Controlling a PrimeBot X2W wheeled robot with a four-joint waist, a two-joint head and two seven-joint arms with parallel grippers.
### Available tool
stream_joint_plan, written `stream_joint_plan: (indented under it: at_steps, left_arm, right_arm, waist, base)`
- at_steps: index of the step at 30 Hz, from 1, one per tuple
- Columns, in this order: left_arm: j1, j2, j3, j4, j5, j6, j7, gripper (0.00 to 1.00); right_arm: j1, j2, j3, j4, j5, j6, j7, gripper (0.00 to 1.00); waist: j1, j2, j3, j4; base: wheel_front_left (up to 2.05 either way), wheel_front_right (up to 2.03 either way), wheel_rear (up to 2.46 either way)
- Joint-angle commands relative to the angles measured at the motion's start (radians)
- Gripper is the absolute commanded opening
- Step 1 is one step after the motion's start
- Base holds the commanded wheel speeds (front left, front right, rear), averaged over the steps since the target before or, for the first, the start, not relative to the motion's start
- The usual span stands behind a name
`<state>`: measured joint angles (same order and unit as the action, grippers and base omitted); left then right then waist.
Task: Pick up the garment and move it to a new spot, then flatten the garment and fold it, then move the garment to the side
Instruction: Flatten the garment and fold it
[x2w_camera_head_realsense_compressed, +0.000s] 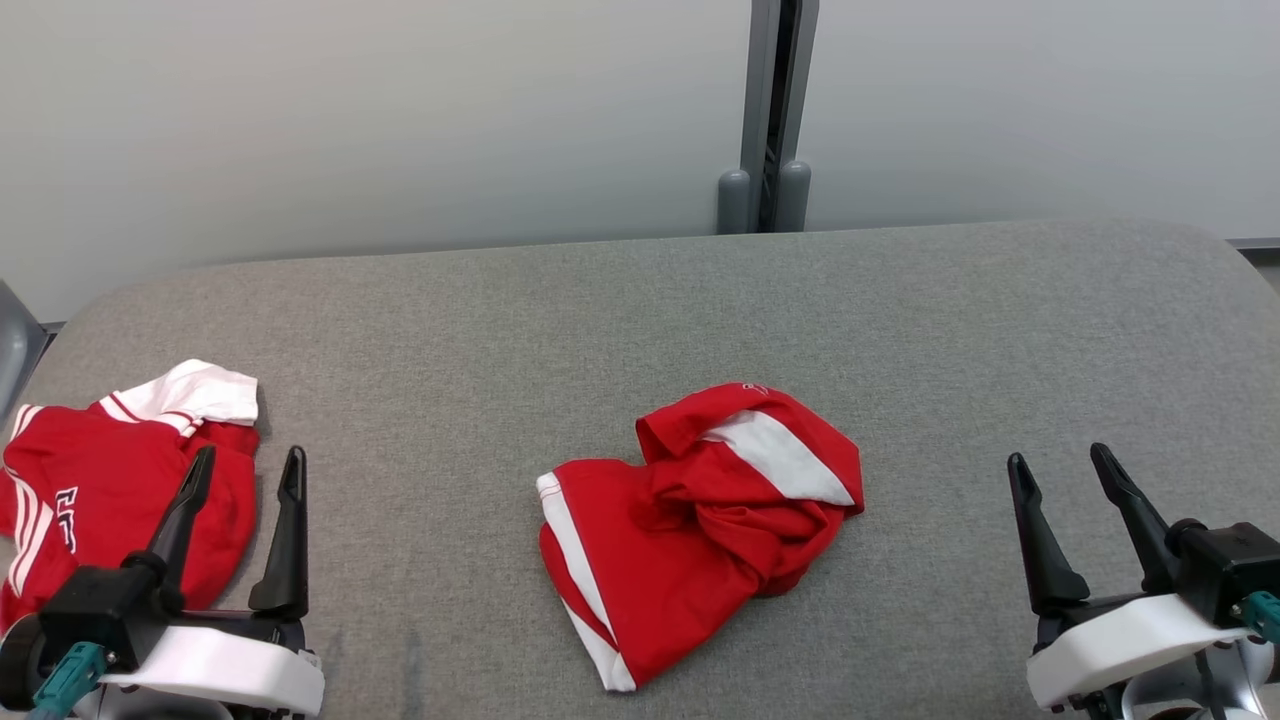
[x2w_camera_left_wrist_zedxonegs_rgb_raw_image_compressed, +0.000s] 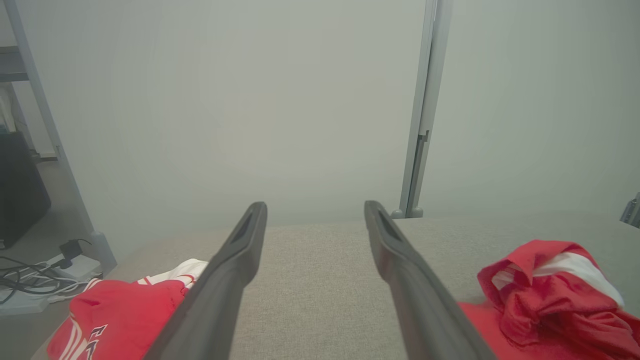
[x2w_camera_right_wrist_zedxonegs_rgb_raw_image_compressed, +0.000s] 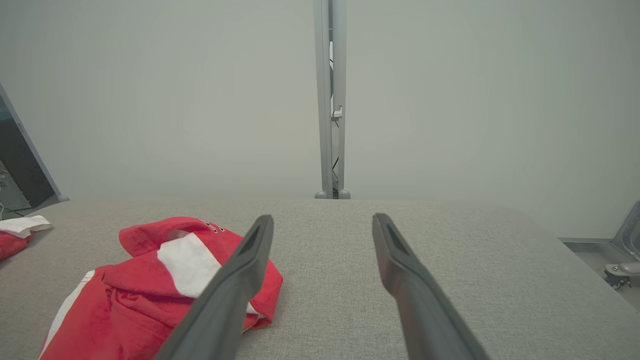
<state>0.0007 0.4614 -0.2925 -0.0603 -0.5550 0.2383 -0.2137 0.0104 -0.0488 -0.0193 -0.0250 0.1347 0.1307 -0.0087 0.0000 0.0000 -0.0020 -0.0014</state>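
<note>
A crumpled red garment with white stripes (x2w_camera_head_realsense_compressed: 690, 520) lies bunched near the middle of the grey table (x2w_camera_head_realsense_compressed: 640, 320). It shows low at the right in the left wrist view (x2w_camera_left_wrist_zedxonegs_rgb_raw_image_compressed: 545, 300) and at the lower left in the right wrist view (x2w_camera_right_wrist_zedxonegs_rgb_raw_image_compressed: 150, 290). My left gripper (x2w_camera_head_realsense_compressed: 248, 470) is open at the lower left, clear of it, with nothing between its fingers (x2w_camera_left_wrist_zedxonegs_rgb_raw_image_compressed: 315, 210). Off to the lower right, my right gripper (x2w_camera_head_realsense_compressed: 1060, 465) also stands open and holds nothing (x2w_camera_right_wrist_zedxonegs_rgb_raw_image_compressed: 322, 220).
A second red and white garment with lettering (x2w_camera_head_realsense_compressed: 90, 490) lies at the table's left edge, partly under my left gripper's outer finger. A grey post (x2w_camera_head_realsense_compressed: 770, 110) stands behind the table against the pale wall. Cables (x2w_camera_left_wrist_zedxonegs_rgb_raw_image_compressed: 35, 280) lie on the floor to the left.
</note>
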Motion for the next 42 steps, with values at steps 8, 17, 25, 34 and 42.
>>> stream_joint_plan:
  at_steps: [8,17,25,34,42]
  left_arm:
    - [0.008,0.003,0.001,0.011,-0.004,0.001,-0.008,1.00]
    - [0.001,0.001,-0.010,0.008,-0.008,0.006,0.008,1.00]
    - [-0.134,-0.030,-0.116,0.008,-0.030,-0.082,0.131,1.00]
    - [-0.302,-0.101,-0.248,0.135,-0.075,-0.213,0.289,1.00]
    - [-0.393,-0.149,-0.270,0.268,-0.152,-0.280,0.377,1.00]
  right_arm:
    - [0.001,-0.004,0.000,0.003,0.006,0.000,-0.004,1.00]
    - [-0.004,-0.004,0.001,0.005,0.011,0.000,-0.010,1.00]
    - [-0.039,-0.004,0.026,0.002,0.017,0.000,-0.015,1.00]
    - [-0.081,-0.004,0.067,0.031,0.037,0.000,-0.040,1.00]
    - [-0.121,-0.004,0.097,0.068,0.057,0.000,-0.078,1.00]
  waist:
    - [0.0000,0.0000,0.002,0.002]
    - [0.0000,0.0000,0.010,0.001]
    - [0.0000,0.0000,0.071,-0.031]
    - [0.0000,0.0000,0.152,-0.121]
    - [0.0000,0.0000,0.220,-0.200]
  base:
    - [0.00,0.00,0.00]
    - [0.00,0.00,0.00]
    - [0.00,0.00,0.00]
    - [0.00,0.00,0.00]
    - [0.00,0.00,0.00]
